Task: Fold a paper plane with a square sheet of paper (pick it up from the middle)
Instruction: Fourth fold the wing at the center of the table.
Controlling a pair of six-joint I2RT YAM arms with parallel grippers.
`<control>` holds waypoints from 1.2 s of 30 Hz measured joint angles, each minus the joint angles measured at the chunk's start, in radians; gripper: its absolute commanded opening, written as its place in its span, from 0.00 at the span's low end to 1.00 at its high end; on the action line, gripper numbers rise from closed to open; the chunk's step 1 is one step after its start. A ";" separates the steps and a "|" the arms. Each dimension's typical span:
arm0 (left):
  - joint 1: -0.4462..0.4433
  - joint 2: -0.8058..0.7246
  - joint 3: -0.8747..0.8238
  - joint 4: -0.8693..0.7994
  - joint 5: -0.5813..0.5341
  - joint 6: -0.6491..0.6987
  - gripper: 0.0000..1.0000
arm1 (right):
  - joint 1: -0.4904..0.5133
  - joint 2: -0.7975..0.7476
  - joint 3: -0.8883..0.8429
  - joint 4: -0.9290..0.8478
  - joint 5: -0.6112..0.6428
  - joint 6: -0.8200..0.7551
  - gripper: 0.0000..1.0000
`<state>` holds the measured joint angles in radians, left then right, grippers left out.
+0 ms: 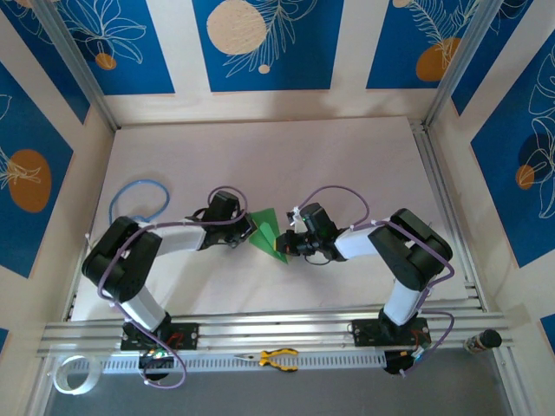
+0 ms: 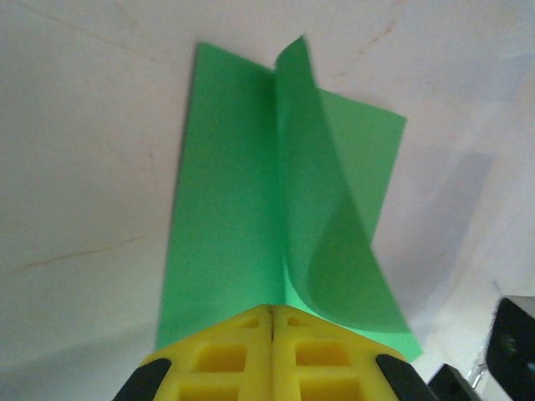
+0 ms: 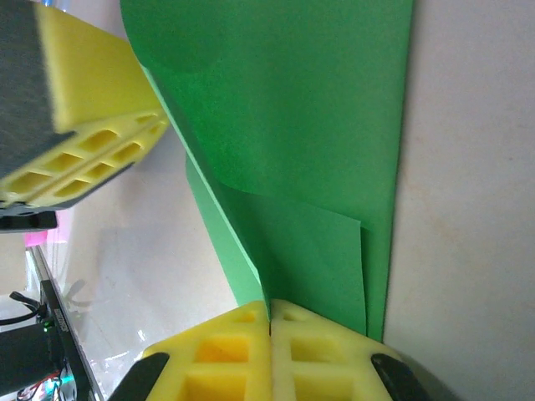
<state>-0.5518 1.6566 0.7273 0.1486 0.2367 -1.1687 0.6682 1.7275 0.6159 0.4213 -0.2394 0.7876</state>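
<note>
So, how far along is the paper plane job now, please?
Done: the green sheet has a crease down its middle, and one half curls up from it. In hand: the left pincer and the right pincer are both shut on the sheet along that crease, at opposite ends. Left: the nose and wing folds, it seems, as the sheet does not look like a slim dart yet.
</note>
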 measured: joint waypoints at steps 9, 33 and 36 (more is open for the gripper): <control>-0.006 0.038 0.006 -0.011 0.002 -0.003 0.02 | 0.000 -0.004 -0.022 0.018 0.008 0.001 0.00; -0.015 0.033 -0.001 -0.010 -0.006 -0.006 0.02 | -0.055 -0.031 -0.056 0.066 -0.052 0.031 0.00; -0.015 0.033 0.000 -0.011 -0.006 0.001 0.02 | -0.065 -0.027 -0.056 0.066 -0.067 0.030 0.00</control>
<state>-0.5671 1.6897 0.7269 0.1375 0.2302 -1.1679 0.6033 1.7004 0.5598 0.4873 -0.3061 0.8177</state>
